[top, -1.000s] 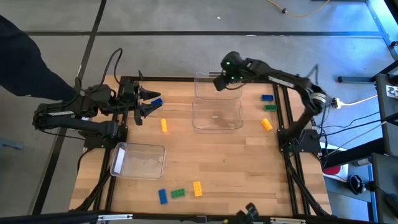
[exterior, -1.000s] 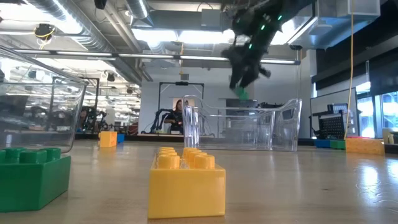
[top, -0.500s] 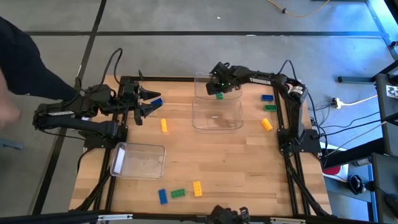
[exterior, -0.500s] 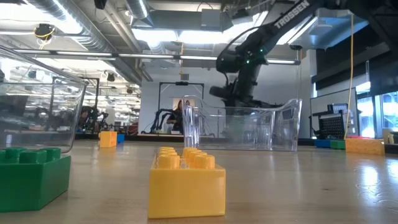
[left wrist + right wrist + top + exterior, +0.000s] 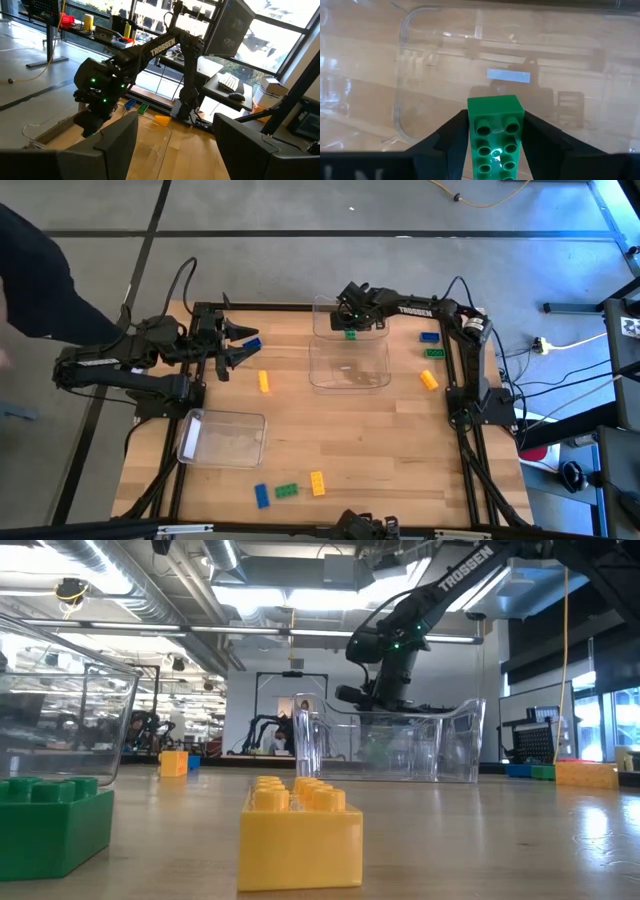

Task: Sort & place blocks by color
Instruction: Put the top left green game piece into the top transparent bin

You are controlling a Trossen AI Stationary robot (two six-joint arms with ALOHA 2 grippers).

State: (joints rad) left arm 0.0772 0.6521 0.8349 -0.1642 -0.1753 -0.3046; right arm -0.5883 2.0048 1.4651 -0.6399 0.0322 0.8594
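The right gripper (image 5: 351, 327) has swung left and come down over the far end of the clear bin (image 5: 348, 365), still pinching a green block (image 5: 495, 135). Release looks imminent. The left gripper (image 5: 238, 345), jaws spread, waits high above the table.

Place: robotics lab | exposed ceiling ducts (image 5: 120, 580) | desk monitors (image 5: 235, 25)

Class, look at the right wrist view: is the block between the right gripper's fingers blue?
No. The block between the right gripper fingers is green, held above the clear bin.
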